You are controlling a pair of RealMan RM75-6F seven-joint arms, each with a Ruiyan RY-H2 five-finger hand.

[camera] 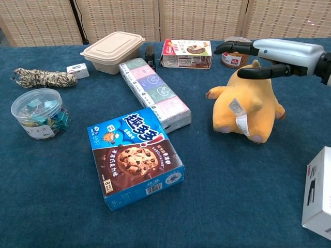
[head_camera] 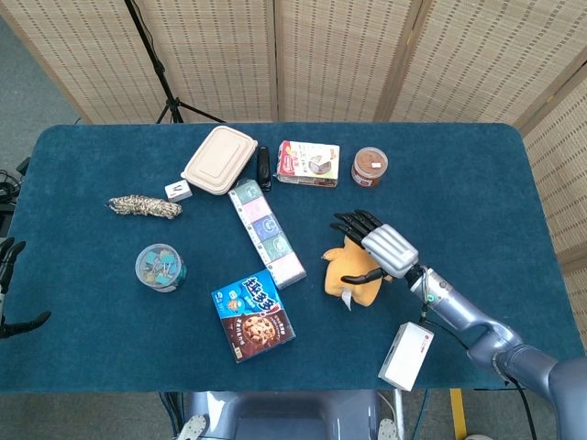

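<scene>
Worktop [head_camera: 83,312]: dark blue cloth surface, seen from the head view and the chest view.

Right hand [head_camera: 381,247]: silver back, black fingers [camera: 230,45] spread apart, thumb [camera: 258,72] lying across the top of the toy. It hovers over the upper part of the yellow plush toy [camera: 248,106] and grips nothing; whether the thumb touches the plush cannot be told.

Left hand [head_camera: 11,293]: only dark fingertips show at the 9 o'clock edge of the head view; the hand is open.

Yellow plush toy: lies at about 4 o'clock from the worktop centre, white tag on its side.

Brown-lidded jar [head_camera: 369,166]: at 12 o'clock from the toy, near the far edge.

Snack box with pink and white print [head_camera: 308,163]: at 9 o'clock from the jar.

Beige lidded container [head_camera: 218,159]: further toward 9 o'clock, a small black item [head_camera: 263,166] between it and the snack box.

Long pastel-coloured box [head_camera: 266,229]: runs diagonally at centre.

Blue cookie box [head_camera: 252,313]: at 6 o'clock from the long box.

Clear round tub [head_camera: 159,266]: at 9 o'clock from the cookie box.

Coiled rope [head_camera: 144,206]: at 12 o'clock from the tub; small white cube [head_camera: 178,191] just beside it.

White carton [head_camera: 406,355]: at the near edge, 5 o'clock from the toy.
</scene>
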